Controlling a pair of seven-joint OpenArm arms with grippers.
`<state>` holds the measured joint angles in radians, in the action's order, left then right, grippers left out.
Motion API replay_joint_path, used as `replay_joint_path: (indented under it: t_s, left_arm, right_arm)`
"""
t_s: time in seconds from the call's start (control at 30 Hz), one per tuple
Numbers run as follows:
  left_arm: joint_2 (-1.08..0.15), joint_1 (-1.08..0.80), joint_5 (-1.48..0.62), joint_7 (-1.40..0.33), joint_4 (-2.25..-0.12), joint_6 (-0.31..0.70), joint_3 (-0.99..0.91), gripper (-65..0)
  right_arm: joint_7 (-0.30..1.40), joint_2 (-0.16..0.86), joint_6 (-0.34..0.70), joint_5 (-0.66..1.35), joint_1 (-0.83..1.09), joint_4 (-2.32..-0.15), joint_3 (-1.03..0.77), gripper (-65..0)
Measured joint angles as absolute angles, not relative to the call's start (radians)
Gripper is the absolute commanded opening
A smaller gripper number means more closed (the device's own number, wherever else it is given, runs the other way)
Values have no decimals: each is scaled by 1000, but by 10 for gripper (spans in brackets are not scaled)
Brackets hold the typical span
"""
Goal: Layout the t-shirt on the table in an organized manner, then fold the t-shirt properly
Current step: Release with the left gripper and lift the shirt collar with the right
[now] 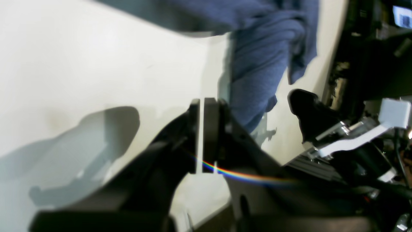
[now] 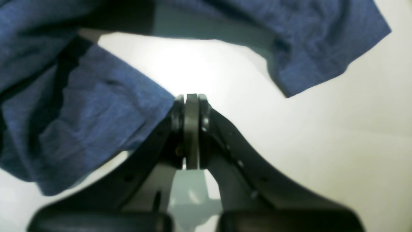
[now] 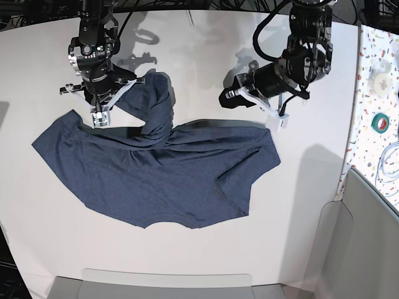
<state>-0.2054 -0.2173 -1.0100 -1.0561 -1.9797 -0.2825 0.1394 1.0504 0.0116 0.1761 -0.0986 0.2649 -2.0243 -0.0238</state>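
From the left wrist view, the left gripper shows its two pads standing close with a thin bright slit between them and no cloth caught there; the t-shirt lies bunched beyond the tips, off to one side, on the white table, so my read is this hand has nothing in it. Over to the right wrist view: the right gripper is pressed fully together, pad on pad, and the blue t-shirt lies on the table well below the tips, neither pinched nor touched. Now the base view: the t-shirt lies spread on the table but with a twisted ridge of cloth lying beside the right gripper, which is above it and lifts nothing. The left gripper hovers just beyond the shirt's far edge, apart from it.
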Motion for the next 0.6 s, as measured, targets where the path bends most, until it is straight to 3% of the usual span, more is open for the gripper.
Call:
replay_joint_path:
  t_s: [0.1, 0.27, 0.37, 0.43, 0.6]
  left_arm:
    - [-206, -267, -1009, -1026, -1973, -262, 139, -565]
    - [-206, -259, -1010, -1019, -1969, -261, 139, -547]
    - [-245, -269, -1013, -1007, -1969, -260, 139, -547]
    - [-250, -298, -1010, -998, -1970, -261, 115, -547]
    - [-250, -316, -1010, -1003, -1969, -261, 78, -547]
  right_arm:
    - [1055, 8, 176, -102, 265, -2024, -2, -612]
    - [1117, 22, 176, -103, 257, -2024, 92, -376]
    - [1185, 86, 175, -100, 257, -2025, 204, -269]
    - [1190, 116, 170, -105, 266, -2026, 257, -240]
    - [1196, 126, 168, -102, 287, -2026, 337, -239]
